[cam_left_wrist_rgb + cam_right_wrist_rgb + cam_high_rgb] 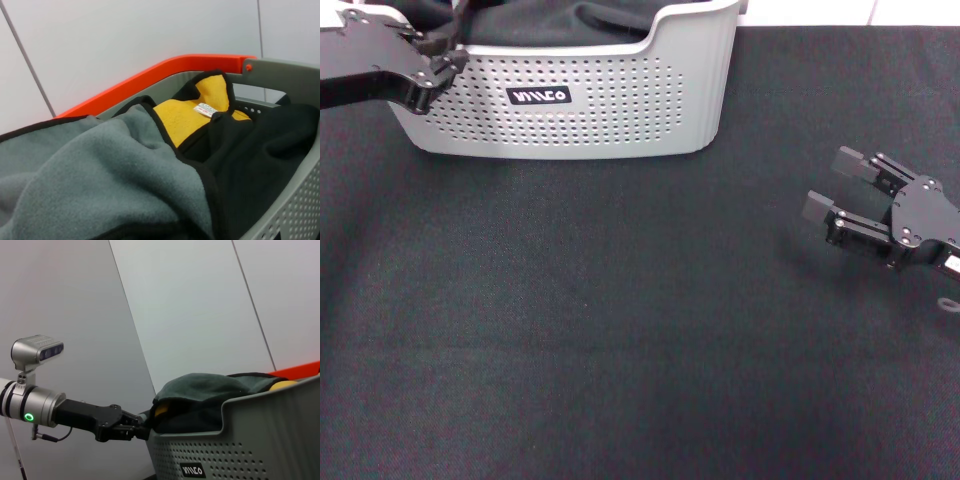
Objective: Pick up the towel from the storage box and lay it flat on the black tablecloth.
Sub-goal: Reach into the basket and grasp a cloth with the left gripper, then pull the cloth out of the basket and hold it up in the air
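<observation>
The light grey storage box [620,110] stands at the far edge of the black tablecloth [620,320]. The yellow towel [185,117], with black trim and a white tag, lies inside it, mostly with its grey fleece side up, on top of a dark cloth. In the right wrist view the grey side and small yellow bits of the towel [282,385] show above the box [250,440]. My left gripper [448,55] is at the box's left rim, against the heaped cloth [200,390]; it also shows in the right wrist view [142,430]. My right gripper [838,187] is open and empty, low over the tablecloth at the right.
An orange rim [150,75] runs along the box's far top edge, in front of a pale wall. The dark cloth [550,20] fills the top of the box in the head view. The tablecloth spreads wide in front of the box.
</observation>
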{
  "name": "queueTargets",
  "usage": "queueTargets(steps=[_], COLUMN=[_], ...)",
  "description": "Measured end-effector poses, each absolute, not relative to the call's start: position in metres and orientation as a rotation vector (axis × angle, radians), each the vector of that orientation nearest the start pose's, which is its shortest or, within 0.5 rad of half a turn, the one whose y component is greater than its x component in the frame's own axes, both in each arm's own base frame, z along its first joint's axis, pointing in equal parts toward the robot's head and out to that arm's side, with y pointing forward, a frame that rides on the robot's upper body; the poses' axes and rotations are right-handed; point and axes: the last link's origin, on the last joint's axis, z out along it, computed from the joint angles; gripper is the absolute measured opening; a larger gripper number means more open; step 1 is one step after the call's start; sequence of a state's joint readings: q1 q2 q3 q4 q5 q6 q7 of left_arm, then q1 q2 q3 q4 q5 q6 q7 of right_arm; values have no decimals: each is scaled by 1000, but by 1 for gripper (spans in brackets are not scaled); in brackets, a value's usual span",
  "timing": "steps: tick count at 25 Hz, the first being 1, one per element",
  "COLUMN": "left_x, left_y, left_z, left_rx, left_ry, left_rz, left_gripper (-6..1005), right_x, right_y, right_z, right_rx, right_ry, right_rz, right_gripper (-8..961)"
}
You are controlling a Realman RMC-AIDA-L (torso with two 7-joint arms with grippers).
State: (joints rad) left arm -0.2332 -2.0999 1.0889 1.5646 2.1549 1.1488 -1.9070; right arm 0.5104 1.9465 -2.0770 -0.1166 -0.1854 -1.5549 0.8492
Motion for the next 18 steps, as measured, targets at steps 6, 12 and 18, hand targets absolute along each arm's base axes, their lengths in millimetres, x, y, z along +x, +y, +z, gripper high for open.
queueTargets(steps=[6,12,18], left_x=[-223,-223,-213], left_y=[350,348,344], left_z=[95,96,102], left_rx=[-2287,-2289,-2278], left_ry=[-418,-427,-417], left_rz=[-157,-160,-259], left_gripper=[231,28,23], right_x=[269,268,268], right_y=[301,301,301], right_z=[-20,-20,-20], right_rx=[-2391,-2389,-2389], right_ry=[551,552,550], right_rz=[1202,1204,1206], right_gripper=[868,868,868])
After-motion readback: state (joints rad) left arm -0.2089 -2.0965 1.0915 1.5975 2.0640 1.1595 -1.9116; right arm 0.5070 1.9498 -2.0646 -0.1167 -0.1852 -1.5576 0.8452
